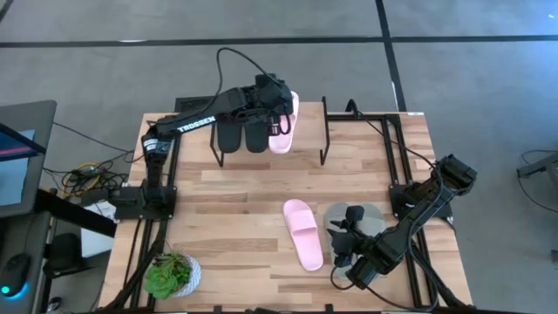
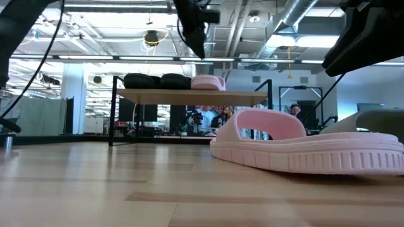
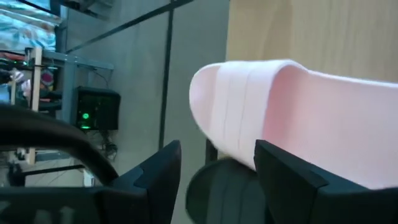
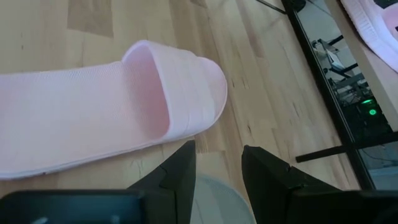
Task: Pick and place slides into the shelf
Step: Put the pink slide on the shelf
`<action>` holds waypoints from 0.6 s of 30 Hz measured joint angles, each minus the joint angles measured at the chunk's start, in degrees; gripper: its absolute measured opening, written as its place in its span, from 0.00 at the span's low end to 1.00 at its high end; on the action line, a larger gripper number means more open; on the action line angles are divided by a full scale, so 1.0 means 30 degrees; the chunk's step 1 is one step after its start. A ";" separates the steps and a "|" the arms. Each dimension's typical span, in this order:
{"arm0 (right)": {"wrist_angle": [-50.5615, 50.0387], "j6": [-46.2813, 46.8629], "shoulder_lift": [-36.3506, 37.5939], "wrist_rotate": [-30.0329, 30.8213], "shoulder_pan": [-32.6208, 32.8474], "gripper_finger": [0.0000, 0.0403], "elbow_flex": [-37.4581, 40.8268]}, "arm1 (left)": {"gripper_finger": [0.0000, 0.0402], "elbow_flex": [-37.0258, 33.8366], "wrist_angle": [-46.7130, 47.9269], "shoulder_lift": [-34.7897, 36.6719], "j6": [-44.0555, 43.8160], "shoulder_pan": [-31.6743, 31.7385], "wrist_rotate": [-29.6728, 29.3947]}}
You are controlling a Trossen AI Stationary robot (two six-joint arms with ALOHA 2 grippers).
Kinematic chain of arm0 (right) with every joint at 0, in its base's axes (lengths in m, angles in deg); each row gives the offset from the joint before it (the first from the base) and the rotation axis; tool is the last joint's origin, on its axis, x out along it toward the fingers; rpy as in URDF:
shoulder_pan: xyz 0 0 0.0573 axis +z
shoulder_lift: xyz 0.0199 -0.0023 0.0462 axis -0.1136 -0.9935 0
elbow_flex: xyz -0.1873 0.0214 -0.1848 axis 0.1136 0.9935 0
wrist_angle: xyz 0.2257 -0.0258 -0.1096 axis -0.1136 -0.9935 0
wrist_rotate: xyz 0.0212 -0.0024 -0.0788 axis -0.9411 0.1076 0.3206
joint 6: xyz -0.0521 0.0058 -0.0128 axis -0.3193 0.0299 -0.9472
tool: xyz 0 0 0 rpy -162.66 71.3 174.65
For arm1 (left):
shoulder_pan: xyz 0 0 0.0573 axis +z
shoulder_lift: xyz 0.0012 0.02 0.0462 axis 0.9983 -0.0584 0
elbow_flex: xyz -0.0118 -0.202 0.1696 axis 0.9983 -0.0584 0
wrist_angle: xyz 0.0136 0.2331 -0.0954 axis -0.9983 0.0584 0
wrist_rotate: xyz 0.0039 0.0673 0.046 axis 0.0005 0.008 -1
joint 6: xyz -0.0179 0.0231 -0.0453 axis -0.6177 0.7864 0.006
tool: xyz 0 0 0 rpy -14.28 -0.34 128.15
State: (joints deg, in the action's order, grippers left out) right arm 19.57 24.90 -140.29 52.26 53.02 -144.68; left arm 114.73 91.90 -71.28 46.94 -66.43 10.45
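The shelf [image 1: 307, 131] stands at the table's far edge. Two black slides [image 1: 241, 136] and one light pink slide [image 1: 284, 122] lie side by side on its plank [image 2: 189, 96]. My left gripper [image 3: 217, 149] is open and hovers just above that pink slide [image 3: 298, 99]; the low view shows a gap between them. The other pink slide [image 1: 302, 233] lies sole down on the table. Beside it lie the grey-green slides [image 1: 366, 216], partly hidden by my right arm. My right gripper [image 4: 217, 149] is open over their far half, next to the pink slide's toe [image 4: 186, 93].
A small potted plant [image 1: 171, 275] sits at the table's near left corner. The right end of the shelf plank is bare, as is the table's middle [image 1: 235, 201]. Black frame rails [image 1: 397, 157] run along the table's sides.
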 joint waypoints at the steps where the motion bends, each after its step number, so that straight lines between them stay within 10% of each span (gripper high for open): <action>1: -0.0003 -0.0002 0.0000 -0.0004 0.0000 0.29 0.0000 | 0.48 0.0000 0.0199 0.0340 -0.0120 -0.0091 -0.0098; 11: 0.0917 -0.0841 0.0000 0.0189 -0.0205 0.29 0.0000 | 0.48 0.0000 0.0914 0.6320 -0.2563 -0.1270 0.1125; 18: 0.6366 -0.8503 0.0000 -0.1665 -0.1691 0.29 0.0000 | 0.48 0.0022 0.1405 1.0972 -0.4948 -0.3459 0.4278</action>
State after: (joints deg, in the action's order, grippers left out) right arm 38.67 -0.61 -140.29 47.26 47.95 -144.68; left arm 114.80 96.11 -38.36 32.09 -76.81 23.28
